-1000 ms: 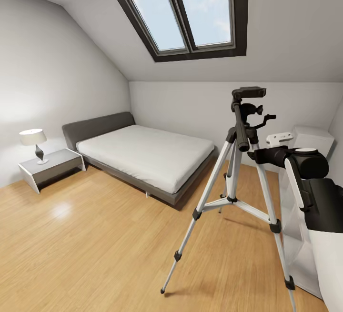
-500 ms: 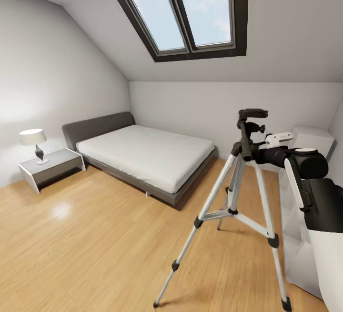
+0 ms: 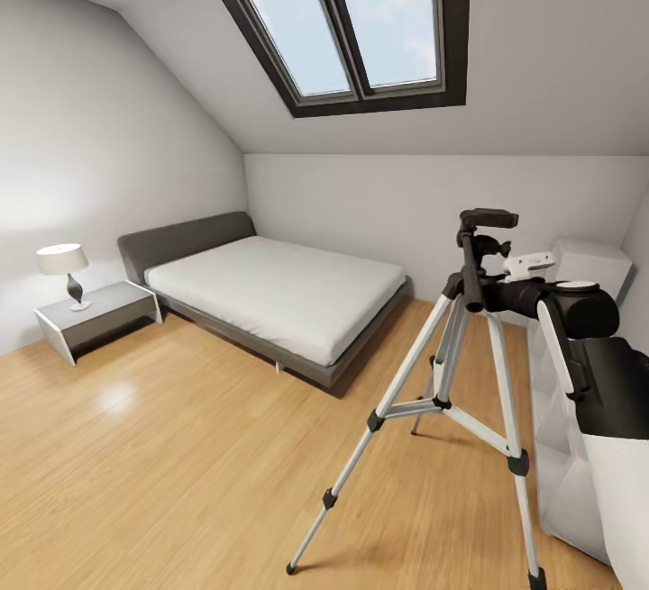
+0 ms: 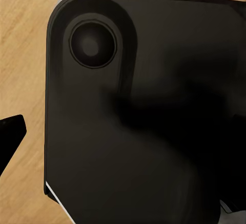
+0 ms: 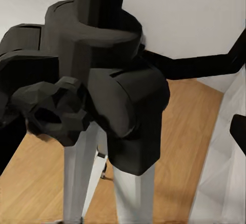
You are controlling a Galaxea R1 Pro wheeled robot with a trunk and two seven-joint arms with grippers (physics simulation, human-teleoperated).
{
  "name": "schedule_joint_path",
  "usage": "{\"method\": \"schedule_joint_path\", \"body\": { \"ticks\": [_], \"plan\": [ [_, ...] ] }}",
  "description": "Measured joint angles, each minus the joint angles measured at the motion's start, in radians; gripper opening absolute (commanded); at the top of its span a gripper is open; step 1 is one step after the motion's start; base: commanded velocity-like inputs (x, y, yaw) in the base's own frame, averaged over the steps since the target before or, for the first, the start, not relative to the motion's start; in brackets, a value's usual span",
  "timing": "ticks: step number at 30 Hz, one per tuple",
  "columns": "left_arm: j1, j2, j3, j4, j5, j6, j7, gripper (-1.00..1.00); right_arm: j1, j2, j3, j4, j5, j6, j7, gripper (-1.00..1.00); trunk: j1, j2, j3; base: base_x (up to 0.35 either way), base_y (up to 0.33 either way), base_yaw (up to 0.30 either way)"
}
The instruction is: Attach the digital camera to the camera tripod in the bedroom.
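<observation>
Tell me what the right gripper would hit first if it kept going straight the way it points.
Most likely the tripod: in the right wrist view its black head sits close and dead ahead, with the silver legs below. Depth is hard to judge, but nothing else shows between the gripper and the tripod.

The camera tripod [image 3: 469, 338] hides the right pincer.

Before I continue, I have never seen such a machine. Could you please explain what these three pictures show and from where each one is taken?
This is a simulated two-armed wheeled robot. The wide picture comes from its head: a bedroom with a grey bed, a skylight and a camera tripod standing on the wood floor. The robot's right arm reaches toward the tripod's head. The other two come from cameras near each claw. The right one sees the tripod's black head up close. The left one sees a dark robot part above the floor.
</observation>
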Motion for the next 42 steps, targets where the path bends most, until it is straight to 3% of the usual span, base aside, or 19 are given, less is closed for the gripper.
{"method": "schedule_joint_path", "body": {
  "ticks": [8, 26, 33, 36, 38, 42],
  "plan": [
    [0.000, 0.000, 0.000, 0.000, 0.000, 0.000, 0.000, 1.00, 0.000, 0.003, 0.000, 0.054, -0.003, 0.000, 0.001, 1.00, 0.000, 0.000, 0.000, -0.153, 0.000, 0.000],
    [0.000, -0.001, 0.000, 0.000, -0.001, 0.001, 0.000, 1.00, 0.004, 0.017, -0.003, 0.070, -0.009, 0.000, 0.003, 1.00, 0.000, 0.000, 0.000, -0.238, 0.000, 0.000],
    [0.000, 0.000, 0.001, 0.000, 0.000, 0.001, 0.000, 1.00, 0.016, 0.019, -0.003, 0.071, -0.016, 0.000, 0.005, 1.00, 0.000, 0.000, 0.000, -0.058, 0.000, 0.000],
    [0.000, 0.000, 0.001, 0.000, 0.000, 0.001, 0.000, 1.00, 0.081, 0.027, -0.003, 0.077, -0.018, 0.000, 0.005, 1.00, 0.000, 0.000, 0.000, -0.006, 0.000, 0.000],
    [0.000, 0.000, 0.001, 0.000, 0.000, 0.001, 0.000, 1.00, 0.137, 0.048, -0.003, 0.079, -0.018, 0.000, 0.006, 1.00, 0.000, 0.000, 0.000, -0.003, 0.000, 0.000],
    [0.000, 0.000, 0.001, 0.000, 0.000, 0.001, 0.000, 1.00, 0.307, 0.146, -0.003, 0.080, -0.019, 0.000, 0.009, 1.00, 0.000, 0.000, 0.000, 0.000, 0.000, 0.000]
  ]
}}
